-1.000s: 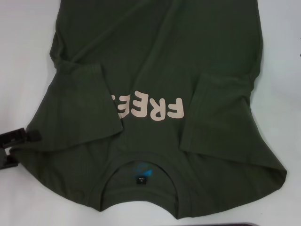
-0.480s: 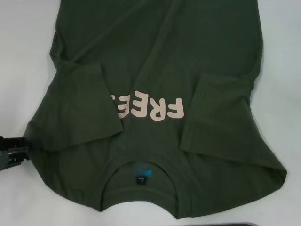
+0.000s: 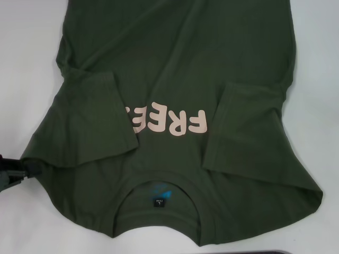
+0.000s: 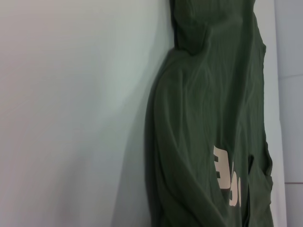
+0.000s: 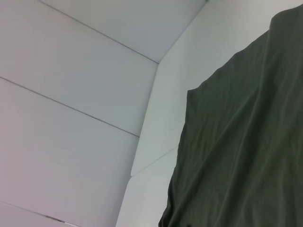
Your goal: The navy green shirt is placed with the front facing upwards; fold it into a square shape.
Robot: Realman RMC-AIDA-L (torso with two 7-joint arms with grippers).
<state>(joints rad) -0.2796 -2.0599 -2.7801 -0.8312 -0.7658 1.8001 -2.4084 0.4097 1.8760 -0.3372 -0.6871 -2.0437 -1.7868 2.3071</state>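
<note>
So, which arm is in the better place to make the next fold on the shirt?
Probably the left. The left gripper sits at the near left edge of the navy green shirt, beside its folded-in sleeve. The right gripper does not show in the head view.

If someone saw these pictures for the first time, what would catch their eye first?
The navy green shirt fills the white table, collar nearest the robot, both sleeves folded in over the chest. The cream "FREE" lettering stands out at its middle, its last letter partly under the left sleeve. The left end effector sits at the shirt's left shoulder edge.
</note>
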